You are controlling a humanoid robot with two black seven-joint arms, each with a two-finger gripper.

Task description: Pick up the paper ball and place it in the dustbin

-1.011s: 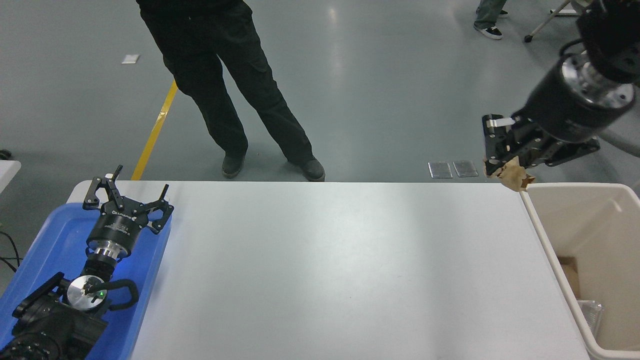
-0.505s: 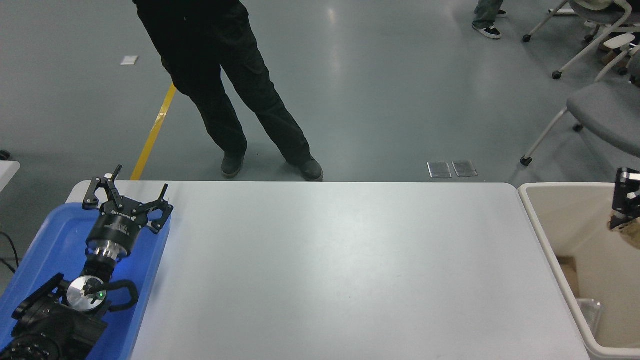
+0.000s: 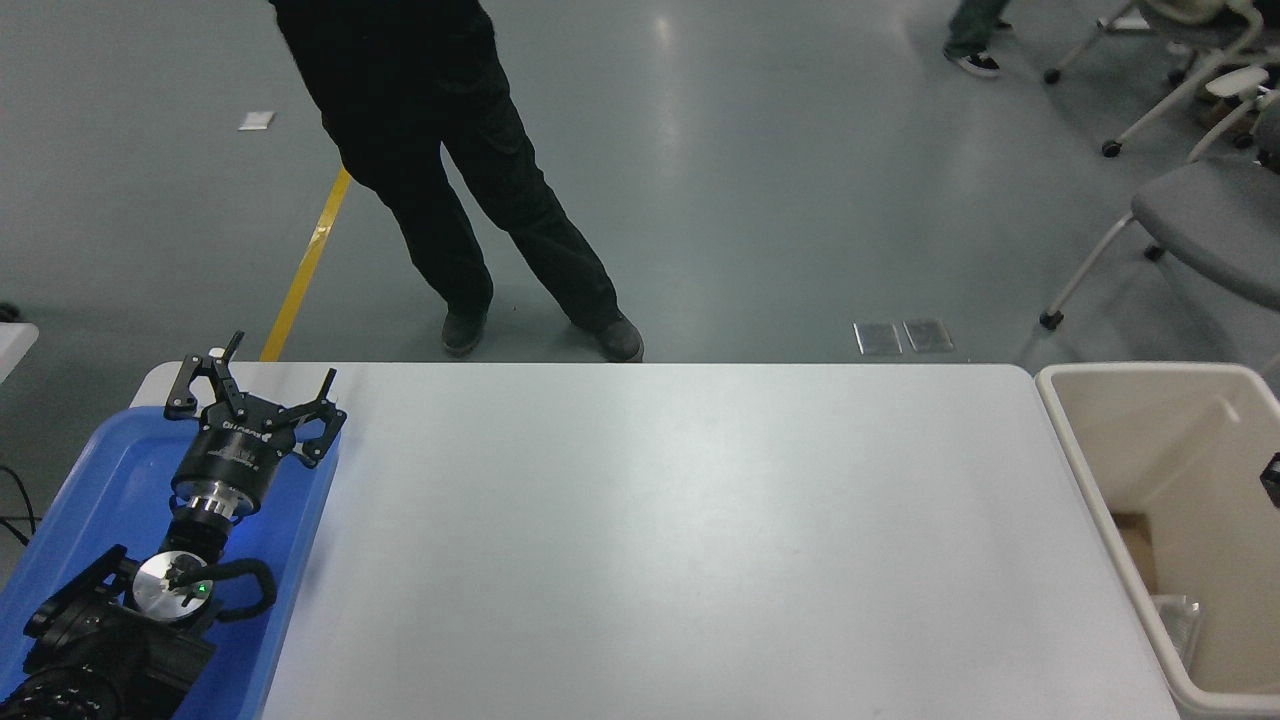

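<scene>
Head view: my left gripper (image 3: 255, 392) rests over the blue tray (image 3: 90, 480), jaws spread wide. My right gripper (image 3: 1272, 478) shows only a black sliver over the dustbin (image 3: 1090, 480) (jaws unreadable). I cannot see the paper ball anywhere.

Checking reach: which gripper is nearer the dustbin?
Right: a sliver of it shows over the dustbin. The left gripper sits over the blue tray, across the table.

My left gripper (image 3: 255, 385) sits parked lower left over the blue tray (image 3: 90, 490), fingers spread. Dustbin (image 3: 1075, 440) at right edge; only a black sliver of my right gripper (image 3: 1272, 478) shows there.
</scene>
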